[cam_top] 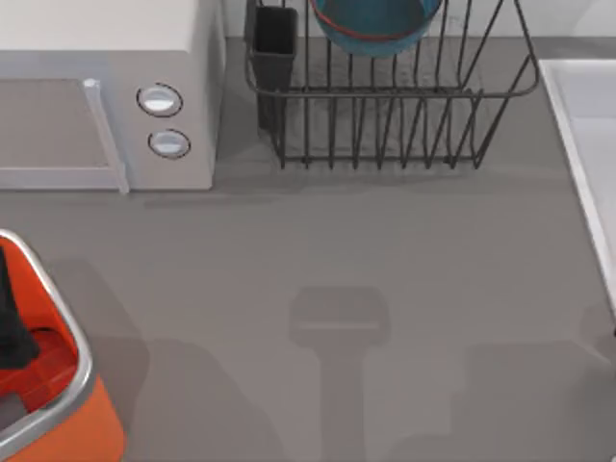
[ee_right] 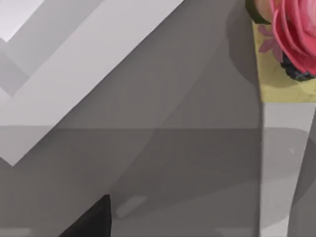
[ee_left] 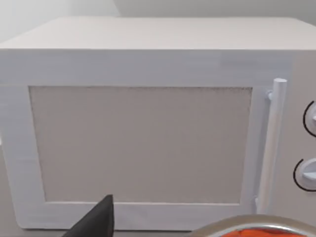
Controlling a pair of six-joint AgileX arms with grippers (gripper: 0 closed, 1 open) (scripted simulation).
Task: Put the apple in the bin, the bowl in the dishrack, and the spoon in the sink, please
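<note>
Left gripper [cam_top: 13, 322] hangs dark over the bin [cam_top: 67, 423] at the table's lower left corner; whether it is clenched or released I cannot tell. That bin is bright orange with a rounded silver rim, cut off by the picture's edge. Across the table's far side, the bowl [cam_top: 375, 24], blue-teal with a thin reddish rim, sits in the dishrack [cam_top: 385, 106], its upper part cut off. At the right edge lies the pale sink [cam_top: 587, 144]. Between them the grey table [cam_top: 337, 289] lies open. A white microwave [cam_top: 106, 87] stands at far left.
</note>
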